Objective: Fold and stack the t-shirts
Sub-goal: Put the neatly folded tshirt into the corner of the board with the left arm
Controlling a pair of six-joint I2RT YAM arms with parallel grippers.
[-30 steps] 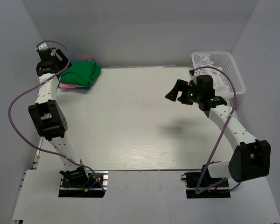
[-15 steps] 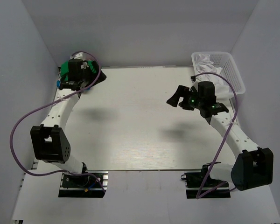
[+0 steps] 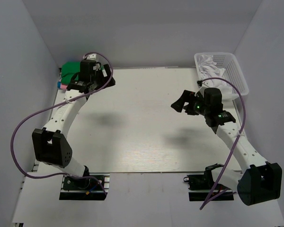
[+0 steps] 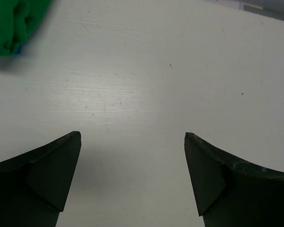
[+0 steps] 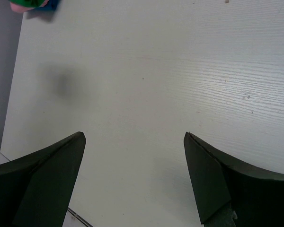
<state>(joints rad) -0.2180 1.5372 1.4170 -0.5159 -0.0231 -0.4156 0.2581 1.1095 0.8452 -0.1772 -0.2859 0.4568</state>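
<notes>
Folded t-shirts (image 3: 68,69), upper left; white shirt (image 3: 209,62) in basket (image 3: 240,78), upper right. Jaws spread, empty: left gripper (image 4: 132,137), right gripper (image 5: 135,137). Step judged between shirts; next calls for reaching into the basket.

Bright, even overhead light washes the white tabletop (image 3: 142,142). A soft, blurred shadow lies ahead and left of the right gripper (image 5: 135,135), whose dark fingers (image 5: 42,179) show little detail.

Folded t-shirts (image 3: 68,68) lie stacked at the far-left corner of the table (image 3: 146,123), bright green on top, pink and blue beneath.
</notes>
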